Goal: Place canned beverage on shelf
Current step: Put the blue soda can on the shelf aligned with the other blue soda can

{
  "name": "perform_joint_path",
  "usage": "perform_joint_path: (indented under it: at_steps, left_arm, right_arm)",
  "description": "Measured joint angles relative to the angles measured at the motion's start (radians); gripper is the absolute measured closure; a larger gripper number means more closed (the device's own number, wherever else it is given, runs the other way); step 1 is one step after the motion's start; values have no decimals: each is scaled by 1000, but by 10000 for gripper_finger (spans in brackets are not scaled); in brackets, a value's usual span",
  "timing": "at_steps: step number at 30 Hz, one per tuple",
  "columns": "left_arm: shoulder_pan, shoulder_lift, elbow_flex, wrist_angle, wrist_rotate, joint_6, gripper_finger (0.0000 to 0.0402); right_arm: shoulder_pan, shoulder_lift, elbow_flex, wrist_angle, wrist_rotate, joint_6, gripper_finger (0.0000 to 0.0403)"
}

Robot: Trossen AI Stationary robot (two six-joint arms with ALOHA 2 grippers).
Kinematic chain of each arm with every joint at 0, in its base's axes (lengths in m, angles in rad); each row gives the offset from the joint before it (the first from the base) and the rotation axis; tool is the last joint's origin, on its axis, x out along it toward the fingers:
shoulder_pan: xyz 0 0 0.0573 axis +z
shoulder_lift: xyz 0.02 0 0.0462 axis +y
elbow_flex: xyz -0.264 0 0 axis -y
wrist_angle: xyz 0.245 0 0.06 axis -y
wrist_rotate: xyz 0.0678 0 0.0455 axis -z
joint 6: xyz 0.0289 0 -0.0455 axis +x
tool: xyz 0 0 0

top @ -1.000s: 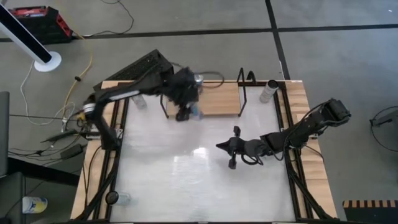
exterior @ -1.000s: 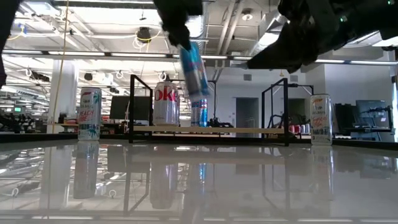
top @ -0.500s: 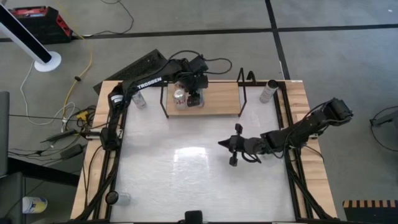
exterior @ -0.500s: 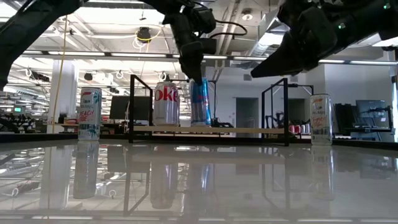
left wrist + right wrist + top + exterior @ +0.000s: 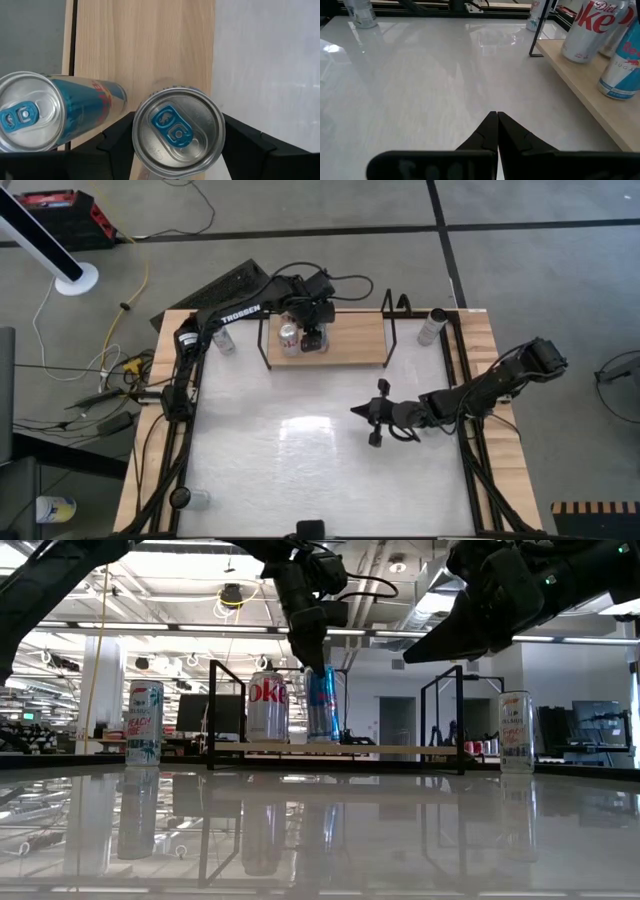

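Note:
A slim blue can stands on the shelf, a light-wood board with black end rails, and my left gripper is shut on its top end from above. On the board a Diet Coke can stands to its left and another blue can right beside it. My right gripper hangs shut over the middle right of the table, touching nothing. My left gripper pinches the blue can's top end, just under the rim, between its two fingers, one on each side. The fingers come from above, pointing steeply down. The can is upright with its bottom on the shelf board.
Loose cans stand on the table outside the shelf: one left of it, one right of it, and one at the near left corner. The shelf's right half is bare wood.
My left gripper has carried the blue can from above the shelf's near edge toward the far edge and down. The can, which hung tilted in the air, now stands upright on the board beside the Diet Coke can. The gripper has kept still for the last half second.

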Motion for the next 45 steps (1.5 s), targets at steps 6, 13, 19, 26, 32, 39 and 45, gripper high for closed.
perform_joint_path:
  at_steps: [6, 13, 19, 26, 32, 39, 45]
  left_arm:
    - [-3, 0, 24, -38, -3, 1, 178]
    - [-4, 0, 24, -29, -3, -9, 177]
    - [-6, 0, 25, -23, 21, -12, 177]
    - [-7, 5, 26, -16, 20, -28, 171]
    - [-19, 6, 26, 12, 21, -13, 139]
    - [-24, 6, 28, 13, 4, -8, 122]
    - [-24, 6, 28, 11, -32, -8, 121]
  right_arm:
    - [0, 0, 0, 0, -1, 0, 376]
    - [0, 0, 0, 0, -1, 0, 376]
    - [0, 0, 0, 0, -1, 0, 376]
    - [0, 0, 0, 0, -2, 0, 376]
    - [0, 0, 0, -3, -2, 0, 376]
    - [0, 0, 0, -12, -5, 0, 376]
    - [0, 0, 0, -12, -5, 0, 376]
